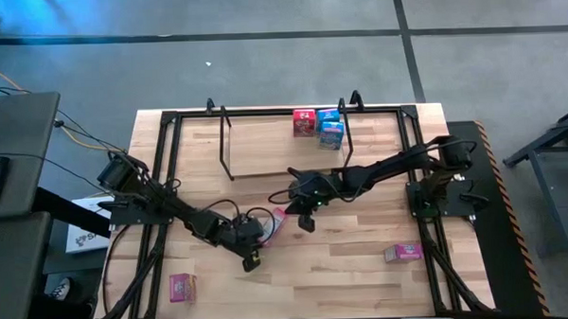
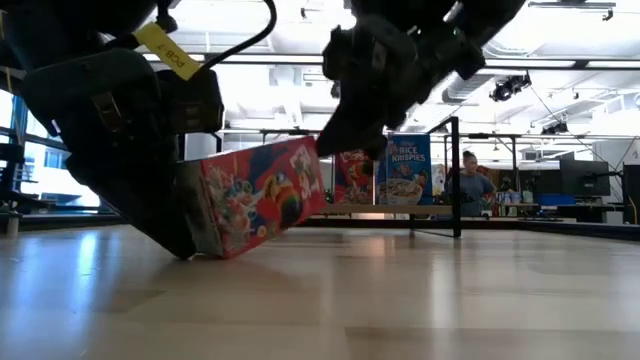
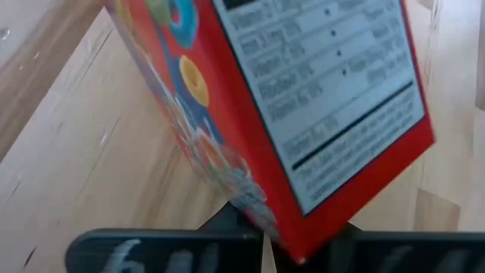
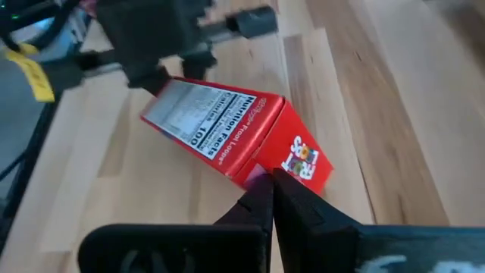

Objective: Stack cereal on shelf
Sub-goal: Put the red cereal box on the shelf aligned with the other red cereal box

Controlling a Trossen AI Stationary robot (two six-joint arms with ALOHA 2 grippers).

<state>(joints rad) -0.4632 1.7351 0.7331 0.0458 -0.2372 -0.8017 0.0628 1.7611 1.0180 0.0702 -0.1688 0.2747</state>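
A red cereal box (image 1: 276,223) stands tilted on the table's middle, also in the low view (image 2: 262,195). My left gripper (image 1: 256,238) is shut empty against its lower end. My right gripper (image 1: 302,212), fingers shut, is at the box's raised end (image 2: 312,150). The shelf (image 1: 266,174), a black wire frame at the far side, holds a red box (image 1: 304,121) and two blue boxes (image 1: 330,129) at its right end. My left gripper's shut fingers touch the red box's lower end (image 3: 284,227), coming slanting down from the table's left. The box tilts up toward the right, its lower corner (image 2: 222,252) at the table top. My right gripper's shut fingertips (image 4: 261,186) meet the edge of the box's raised end (image 4: 258,173), coming from the table's right and above. Whether they press on it or only touch it, I cannot tell.
Two pink boxes lie flat near the front edge, one at the left (image 1: 182,287) and one at the right (image 1: 402,253). Black rails (image 1: 166,173) frame the tabletop. A person (image 2: 468,182) stands in the room behind the shelf.
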